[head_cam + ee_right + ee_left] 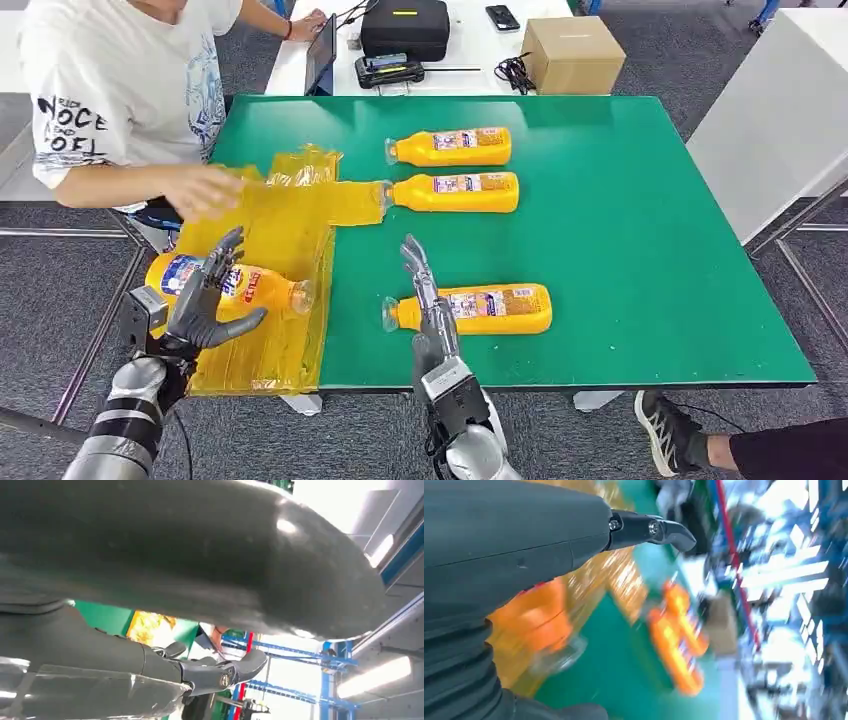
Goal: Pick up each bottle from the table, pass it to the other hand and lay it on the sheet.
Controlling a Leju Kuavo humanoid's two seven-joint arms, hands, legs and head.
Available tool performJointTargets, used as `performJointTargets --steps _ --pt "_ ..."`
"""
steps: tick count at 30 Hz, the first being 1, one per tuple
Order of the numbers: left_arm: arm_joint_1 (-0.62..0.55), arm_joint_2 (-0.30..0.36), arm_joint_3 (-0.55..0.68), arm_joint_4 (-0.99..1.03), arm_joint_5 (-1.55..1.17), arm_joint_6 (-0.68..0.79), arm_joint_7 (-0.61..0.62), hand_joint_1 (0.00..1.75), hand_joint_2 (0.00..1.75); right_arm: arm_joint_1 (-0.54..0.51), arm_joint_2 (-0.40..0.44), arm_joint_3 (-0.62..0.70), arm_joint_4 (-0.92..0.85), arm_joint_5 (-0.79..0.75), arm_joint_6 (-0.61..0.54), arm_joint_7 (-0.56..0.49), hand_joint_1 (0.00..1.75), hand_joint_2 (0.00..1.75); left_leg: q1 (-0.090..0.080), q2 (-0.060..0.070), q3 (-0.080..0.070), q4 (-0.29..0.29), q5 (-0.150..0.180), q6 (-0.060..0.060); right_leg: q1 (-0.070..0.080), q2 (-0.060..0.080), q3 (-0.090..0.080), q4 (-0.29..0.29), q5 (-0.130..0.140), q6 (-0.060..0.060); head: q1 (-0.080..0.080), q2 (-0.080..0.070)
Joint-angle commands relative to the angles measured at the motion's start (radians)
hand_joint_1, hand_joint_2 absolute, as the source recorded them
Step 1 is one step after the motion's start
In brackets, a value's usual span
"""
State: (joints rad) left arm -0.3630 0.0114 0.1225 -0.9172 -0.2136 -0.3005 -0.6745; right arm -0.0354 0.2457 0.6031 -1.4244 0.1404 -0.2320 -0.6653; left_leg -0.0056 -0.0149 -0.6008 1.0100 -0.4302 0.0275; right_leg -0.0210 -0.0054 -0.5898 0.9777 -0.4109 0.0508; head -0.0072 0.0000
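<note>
The robot's left hand, fingers spread, moves over an orange plastic bottle with a blue and red label lying on the crinkled yellow plastic sheet. The right hand, open, is held up above the nearest orange bottle on the green table. I think the round bottle can roll away under a push, and the person's hand on the sheet is close.

Grey carpet covers the floor around the green table. Behind it stands a white desk. A white counter stands to the right.
</note>
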Motion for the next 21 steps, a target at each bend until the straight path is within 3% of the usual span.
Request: performJointTargets --steps 1,5,6,9,16,21 --pt "-0.009 -0.129 0.088 -0.175 0.090 0.159 0.023 0.00 1.75 -0.013 -0.009 0.002 0.044 0.028 -0.049 0.013 0.00 0.00 0.001 -0.001 0.000 0.000 0.000 -0.001 0.001 -0.001 0.001 -0.001 0.000 -0.001 0.000 0.000" --pt "0.042 -0.164 0.090 -0.258 0.102 0.286 0.014 0.00 1.75 -0.001 -0.035 -0.032 0.007 0.143 -0.134 0.075 0.00 0.00 0.001 0.001 0.001 0.000 -0.001 -0.001 0.002 0.000 0.002 -0.001 -0.001 -0.002 0.000 0.000" --pt "0.070 -0.177 0.080 -0.285 0.089 0.329 0.023 0.00 1.75 0.001 -0.045 -0.067 -0.013 0.180 -0.152 0.110 0.00 1.75 0.002 0.001 0.002 0.001 -0.002 -0.002 0.003 0.000 0.003 -0.001 -0.001 -0.002 0.000 0.000" --pt "0.144 -0.222 0.050 -0.338 0.015 0.542 -0.009 0.00 1.75 -0.030 -0.105 -0.154 -0.018 0.357 -0.169 0.244 0.00 1.75 0.002 0.001 0.003 0.000 -0.002 -0.001 0.002 0.000 0.004 -0.003 -0.001 -0.001 0.000 0.000" --pt "0.207 -0.235 0.011 -0.358 0.017 0.641 -0.024 0.00 1.75 -0.074 -0.144 -0.226 0.033 0.490 -0.158 0.321 0.00 1.75 0.000 0.002 0.001 0.000 -0.001 -0.001 0.000 0.001 0.002 -0.002 0.000 -0.001 0.000 0.000" --pt "0.279 -0.236 0.004 -0.363 0.040 0.661 -0.024 0.00 1.75 -0.100 -0.211 -0.275 0.082 0.537 -0.045 0.459 0.00 1.75 0.000 0.003 0.003 -0.001 -0.002 -0.001 0.000 0.002 0.003 -0.003 0.000 -0.002 0.000 0.000"
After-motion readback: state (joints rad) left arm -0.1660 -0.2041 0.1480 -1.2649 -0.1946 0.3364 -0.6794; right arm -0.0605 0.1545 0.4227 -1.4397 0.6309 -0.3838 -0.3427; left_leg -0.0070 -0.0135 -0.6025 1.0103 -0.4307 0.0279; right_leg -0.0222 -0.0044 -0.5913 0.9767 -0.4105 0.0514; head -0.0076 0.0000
